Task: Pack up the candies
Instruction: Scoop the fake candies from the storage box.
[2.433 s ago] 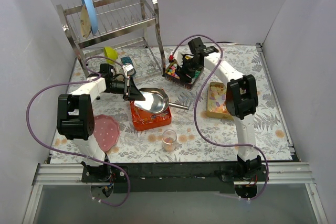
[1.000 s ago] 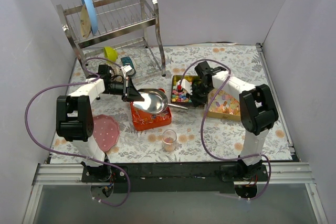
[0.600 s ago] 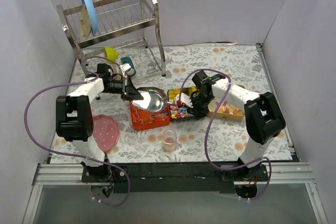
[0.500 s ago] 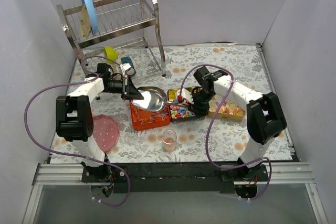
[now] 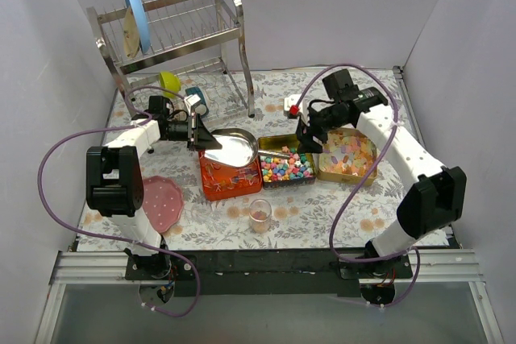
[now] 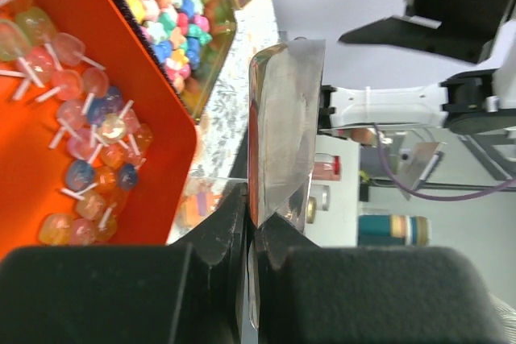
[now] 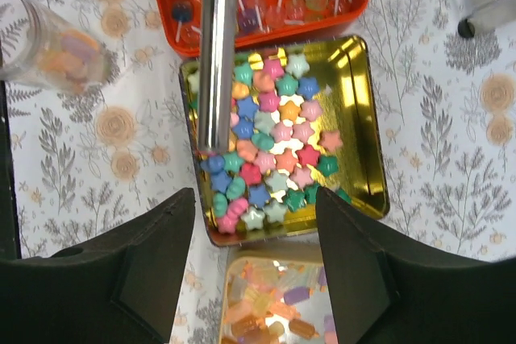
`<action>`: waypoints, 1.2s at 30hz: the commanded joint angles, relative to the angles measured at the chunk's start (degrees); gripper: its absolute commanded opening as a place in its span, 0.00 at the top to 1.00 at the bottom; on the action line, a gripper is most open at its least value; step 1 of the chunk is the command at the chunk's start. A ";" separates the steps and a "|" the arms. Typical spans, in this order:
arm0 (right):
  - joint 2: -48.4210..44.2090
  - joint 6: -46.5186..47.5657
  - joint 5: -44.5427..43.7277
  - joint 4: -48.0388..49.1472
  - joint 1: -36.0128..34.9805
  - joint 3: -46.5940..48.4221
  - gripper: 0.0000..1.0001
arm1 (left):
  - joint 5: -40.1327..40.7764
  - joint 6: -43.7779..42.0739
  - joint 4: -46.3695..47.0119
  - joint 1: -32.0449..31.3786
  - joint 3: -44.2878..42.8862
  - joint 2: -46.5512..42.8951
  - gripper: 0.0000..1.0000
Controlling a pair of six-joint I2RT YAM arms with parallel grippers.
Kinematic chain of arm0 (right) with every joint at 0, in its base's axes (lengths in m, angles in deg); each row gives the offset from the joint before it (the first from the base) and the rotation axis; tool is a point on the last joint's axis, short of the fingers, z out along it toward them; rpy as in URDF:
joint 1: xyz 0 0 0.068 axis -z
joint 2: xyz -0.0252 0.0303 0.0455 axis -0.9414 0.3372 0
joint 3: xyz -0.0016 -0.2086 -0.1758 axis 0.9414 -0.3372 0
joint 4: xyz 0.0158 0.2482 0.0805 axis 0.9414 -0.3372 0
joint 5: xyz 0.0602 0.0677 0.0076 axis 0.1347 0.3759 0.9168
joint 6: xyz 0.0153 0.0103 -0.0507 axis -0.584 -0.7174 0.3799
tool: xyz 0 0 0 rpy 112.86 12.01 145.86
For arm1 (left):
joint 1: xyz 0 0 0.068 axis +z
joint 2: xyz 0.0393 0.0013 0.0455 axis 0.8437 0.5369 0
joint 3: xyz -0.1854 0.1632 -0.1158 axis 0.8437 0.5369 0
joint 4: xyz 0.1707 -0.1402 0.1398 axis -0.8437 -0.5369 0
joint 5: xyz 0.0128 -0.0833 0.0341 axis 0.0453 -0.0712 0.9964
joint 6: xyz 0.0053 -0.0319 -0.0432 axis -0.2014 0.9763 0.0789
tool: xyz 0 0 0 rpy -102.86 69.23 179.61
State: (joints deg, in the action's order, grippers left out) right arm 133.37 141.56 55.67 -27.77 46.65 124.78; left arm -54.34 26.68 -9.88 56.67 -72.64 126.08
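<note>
The candies lie in three containers side by side. Pastel star-shaped ones fill a gold tin [image 5: 286, 168] [image 7: 367, 118], clear-wrapped pieces on sticks lie in an orange tray [image 5: 219, 184] [image 6: 173, 130], and orange-yellow jellies fill a second tin [image 5: 348, 155] [image 7: 274, 304]. My left gripper [image 5: 196, 130] [image 6: 251, 215] is shut on the rim of a steel pan [image 5: 230, 149] [image 6: 282, 110], held tilted over the orange tray. The pan's handle [image 7: 216, 62] reaches over the star tin. My right gripper [image 5: 306, 133] [image 7: 254, 263] hangs open above the two tins, holding nothing.
A clear plastic cup [image 5: 260, 213] [image 7: 48, 46] with a few sweets stands in front of the trays. A dish rack [image 5: 173, 30] with a blue plate [image 5: 135, 14] fills the back left. A pink plate [image 5: 164, 203] lies near the left arm's base.
My right gripper carried the star tin from the back to beside the orange tray, set it down, opened and rose back to the right. The left gripper kept its hold on the pan.
</note>
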 commanded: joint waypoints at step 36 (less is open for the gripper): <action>4.09 -15.53 0.77 17.25 -11.17 -1.22 0.99 | -10.88 19.34 16.26 0.34 5.37 0.12 0.76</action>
State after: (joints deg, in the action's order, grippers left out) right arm 135.99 127.95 57.11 -9.63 36.16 120.04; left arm -61.82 44.05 4.61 57.04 -67.59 126.58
